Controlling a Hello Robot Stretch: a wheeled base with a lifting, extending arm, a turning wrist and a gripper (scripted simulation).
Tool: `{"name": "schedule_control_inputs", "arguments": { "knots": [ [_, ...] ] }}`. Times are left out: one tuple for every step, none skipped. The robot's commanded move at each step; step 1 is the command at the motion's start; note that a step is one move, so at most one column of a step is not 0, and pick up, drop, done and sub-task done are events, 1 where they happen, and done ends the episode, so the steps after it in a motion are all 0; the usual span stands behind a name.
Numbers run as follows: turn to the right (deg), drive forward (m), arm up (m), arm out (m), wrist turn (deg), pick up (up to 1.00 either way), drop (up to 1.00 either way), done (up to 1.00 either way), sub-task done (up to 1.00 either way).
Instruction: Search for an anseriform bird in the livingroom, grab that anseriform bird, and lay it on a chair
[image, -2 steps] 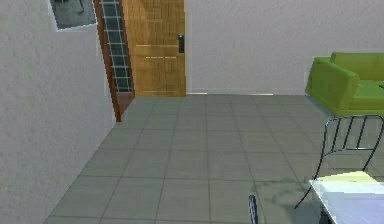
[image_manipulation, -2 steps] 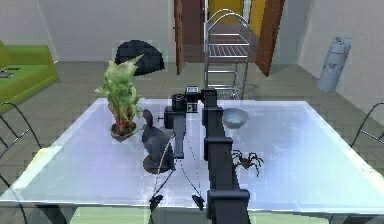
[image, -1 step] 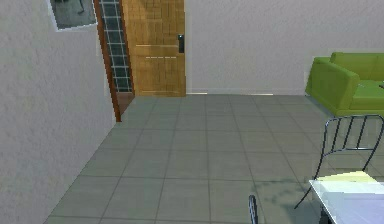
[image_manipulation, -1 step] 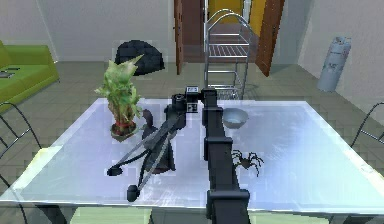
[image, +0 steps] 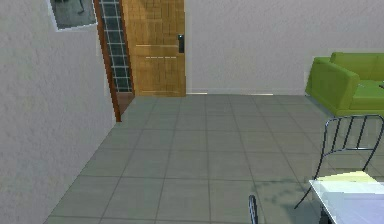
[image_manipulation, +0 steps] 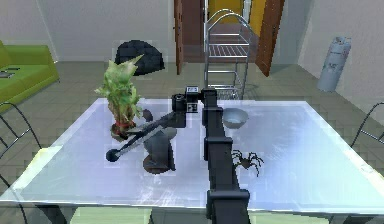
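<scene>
A grey figure (image_manipulation: 160, 150), maybe the bird, is seen on the shiny table (image_manipulation: 300, 165), just beside the claw (image_manipulation: 114, 155). Nothing is held by the claw. The figure is judged hard, smooth and easy to break; it should be gripped around its body. A green sofa (image: 342, 85) is set on grey tiles.

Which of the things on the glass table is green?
The leafy potted plant, leftmost of them. The bowl is pale grey, the spider-like thing black, the lumpy figure beside the plant dark grey.
</scene>
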Motion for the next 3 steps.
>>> {"name": "schedule_control_inputs", "arguments": {
  "knots": [
    [0.0,0.0,0.0,0.0,45.0,0.0,0.0,0.0,0.0],
    [0.0,0.0,0.0,0.0,27.0,0.0,0.0,0.0,0.0],
    [0.0,0.0,-0.3,0.0,0.0,0.0,0.0,0.0,0.0]
  ]
}}
